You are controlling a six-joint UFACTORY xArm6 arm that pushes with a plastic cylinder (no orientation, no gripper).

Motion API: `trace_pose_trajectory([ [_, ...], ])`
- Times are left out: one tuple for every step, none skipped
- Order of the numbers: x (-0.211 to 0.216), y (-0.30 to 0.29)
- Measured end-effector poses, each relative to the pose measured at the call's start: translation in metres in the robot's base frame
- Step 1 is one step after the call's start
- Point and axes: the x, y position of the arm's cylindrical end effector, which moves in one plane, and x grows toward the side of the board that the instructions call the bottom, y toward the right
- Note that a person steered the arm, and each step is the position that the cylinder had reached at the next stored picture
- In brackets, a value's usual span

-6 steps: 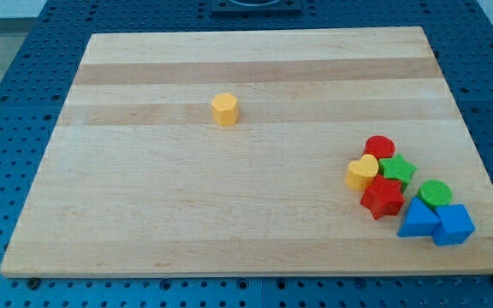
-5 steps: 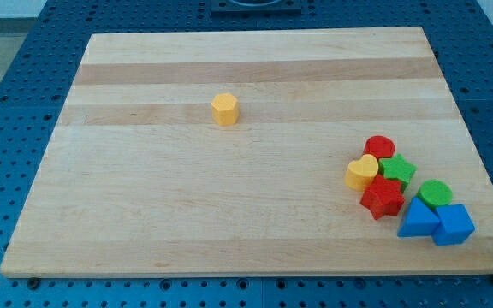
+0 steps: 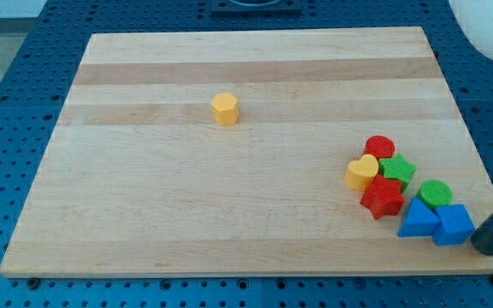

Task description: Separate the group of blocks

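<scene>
A tight group of blocks lies at the view's lower right: a red cylinder (image 3: 380, 146), a green star (image 3: 398, 170), a yellow heart (image 3: 362, 172), a red star (image 3: 382, 198), a green cylinder (image 3: 436, 193), a blue triangle (image 3: 418, 220) and a blue cube (image 3: 454, 226). A yellow hexagon (image 3: 224, 109) stands alone near the board's upper middle. My dark rod comes in from the view's right edge; my tip (image 3: 484, 249) rests just right of the blue cube, close to it, near the board's lower right corner.
The wooden board (image 3: 187, 197) lies on a blue perforated table (image 3: 7, 103). A white rounded part of the arm (image 3: 486, 26) shows at the view's top right corner.
The rod has entered from the view's right and now reaches beside the blue cube. The white arm part has appeared at top right. No block has moved.
</scene>
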Motion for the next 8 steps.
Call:
trace_pose_trajectory([
  [-0.001,-0.003],
  [0.011,-0.003],
  [0.02,-0.006],
  [0.017,-0.006],
  [0.0,-0.01],
  [-0.013,-0.019],
  [-0.022,-0.025],
  [-0.038,-0.025],
])
